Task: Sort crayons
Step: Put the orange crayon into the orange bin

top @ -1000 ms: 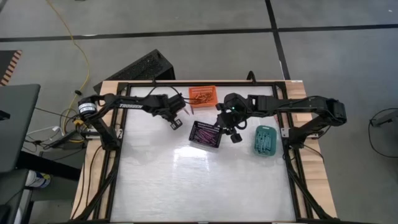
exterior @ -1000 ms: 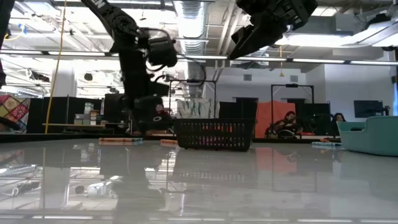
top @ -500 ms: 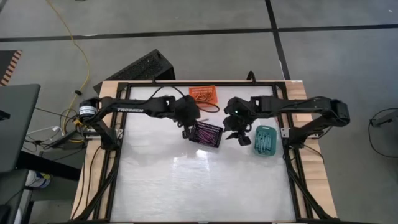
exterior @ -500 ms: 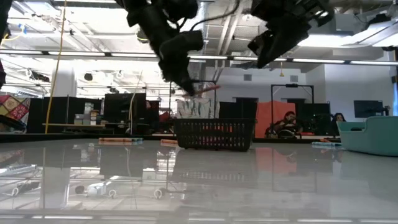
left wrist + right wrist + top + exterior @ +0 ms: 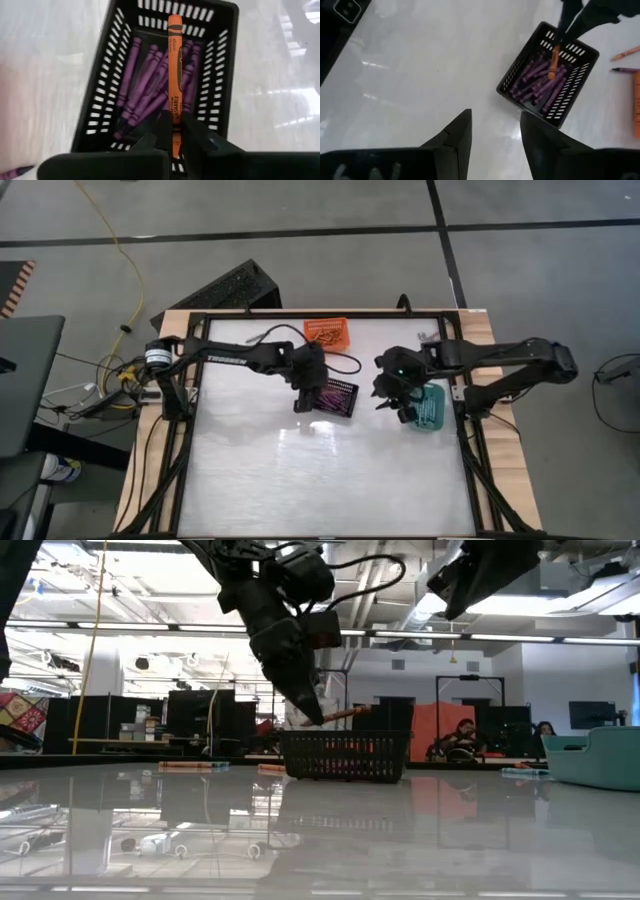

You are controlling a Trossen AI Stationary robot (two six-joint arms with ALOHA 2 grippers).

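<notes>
L gripper (image 5: 174, 131) was clamped on an orange crayon (image 5: 174, 75), held above the black basket (image 5: 100, 107) of purple crayons (image 5: 145, 95), mid-table. Probably better carried to the orange basket (image 5: 327, 333), far side. R gripper (image 5: 495, 131) was held part open, empty, near the teal basket (image 5: 428, 408).

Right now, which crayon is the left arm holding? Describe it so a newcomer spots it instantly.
Find the black basket mid-table, between the orange basket and the teal basket. The left gripper hangs over it, jaws shut on one orange crayon. Every crayon lying in that basket is purple; this one alone is orange.
</notes>
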